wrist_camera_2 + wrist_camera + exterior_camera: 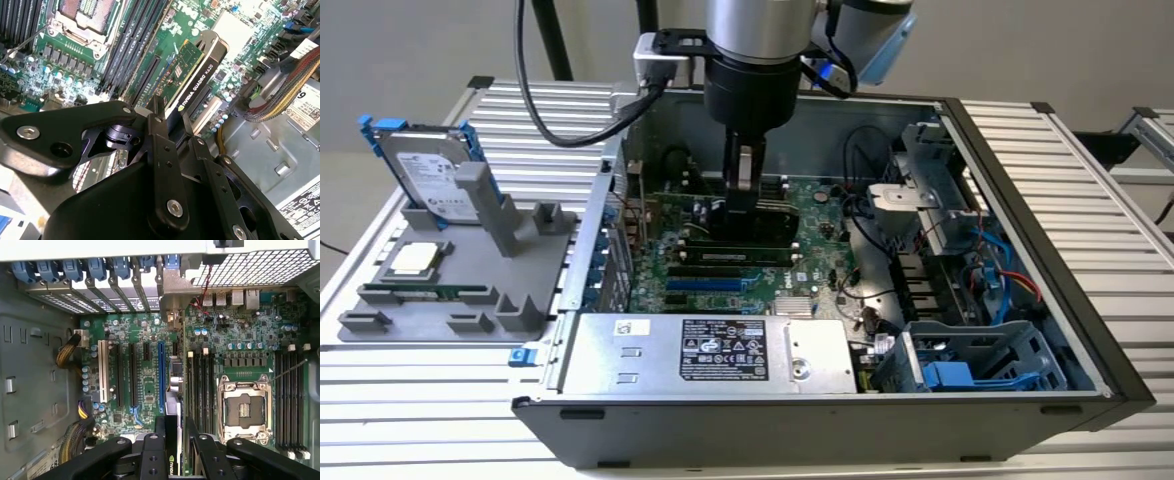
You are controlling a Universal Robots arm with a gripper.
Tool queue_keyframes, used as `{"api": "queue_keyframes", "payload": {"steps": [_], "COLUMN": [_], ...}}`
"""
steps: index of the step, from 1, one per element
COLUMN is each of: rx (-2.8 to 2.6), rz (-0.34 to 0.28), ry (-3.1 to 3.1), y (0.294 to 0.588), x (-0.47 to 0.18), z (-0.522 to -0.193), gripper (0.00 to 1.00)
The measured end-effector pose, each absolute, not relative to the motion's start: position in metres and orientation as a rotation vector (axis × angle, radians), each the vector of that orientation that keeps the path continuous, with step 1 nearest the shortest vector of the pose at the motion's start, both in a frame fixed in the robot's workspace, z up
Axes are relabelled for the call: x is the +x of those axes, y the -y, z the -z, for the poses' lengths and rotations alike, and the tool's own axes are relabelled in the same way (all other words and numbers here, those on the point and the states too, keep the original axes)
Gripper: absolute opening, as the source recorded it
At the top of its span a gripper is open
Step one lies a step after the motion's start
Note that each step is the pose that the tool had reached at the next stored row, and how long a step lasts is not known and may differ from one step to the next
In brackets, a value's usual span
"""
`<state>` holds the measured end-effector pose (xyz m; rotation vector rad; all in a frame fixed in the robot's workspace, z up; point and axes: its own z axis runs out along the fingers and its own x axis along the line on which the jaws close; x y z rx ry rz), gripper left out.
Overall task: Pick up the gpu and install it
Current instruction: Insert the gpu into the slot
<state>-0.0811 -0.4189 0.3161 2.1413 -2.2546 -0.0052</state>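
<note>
The gpu (192,80), clamped edge-on between the closed fingers of the gripper (170,127), hung inside the open computer case (1067,250), just above the motherboard (145,385) and its expansion slots, near the empty processor socket (243,410). Any tilt or misalignment with the slot (161,375) risked jamming the card's edge or scraping neighbouring components, since clearance looked tight.

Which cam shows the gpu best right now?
Second wrist view: the gpu stands edge-on over the motherboard, green board and black cooler both visible, held in the hand. First wrist view shows just its edge between the fingers. Exterior view shows a dark block under the arm.
</note>
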Motion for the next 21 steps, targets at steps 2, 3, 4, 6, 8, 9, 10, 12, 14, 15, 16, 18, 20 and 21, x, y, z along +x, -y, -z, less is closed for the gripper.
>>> {"api": "queue_keyframes", "payload": {"steps": [2, 3, 4, 6, 8, 9, 10, 12, 14, 15, 16, 18, 20, 21], "rx": [2.141, 2.141, 2.141, 2.141, 2.141, 2.141, 2.141, 2.141, 2.139, 2.138, 2.138, 2.136, 2.135, 2.135], "rz": [0.005, 0.005, 0.005, 0.005, 0.004, 0.004, 0.004, 0.004, 0.0, -0.002, -0.003, -0.007, -0.01, -0.011], "ry": [2.255, 2.254, 2.254, 2.254, 2.254, 2.254, 2.254, 2.254, 2.253, 2.252, 2.251, 2.249, 2.248, 2.248], "y": [0.419, 0.419, 0.419, 0.419, 0.419, 0.419, 0.419, 0.419, 0.419, 0.419, 0.419, 0.419, 0.419, 0.419], "x": [-0.081, -0.081, -0.081, -0.081, -0.081, -0.081, -0.081, -0.081, -0.081, -0.081, -0.081, -0.081, -0.081, -0.081], "z": [-0.315, -0.315, -0.314, -0.313, -0.311, -0.31, -0.309, -0.307, -0.303, -0.302, -0.3, -0.297, -0.293, -0.292], "gripper": [0.0, 0.0, 0.0, 0.0, 0.0, 0.0, 0.0, 0.0, 0.0, 0.0, 0.0, 0.0, 0.0, 0.0]}}
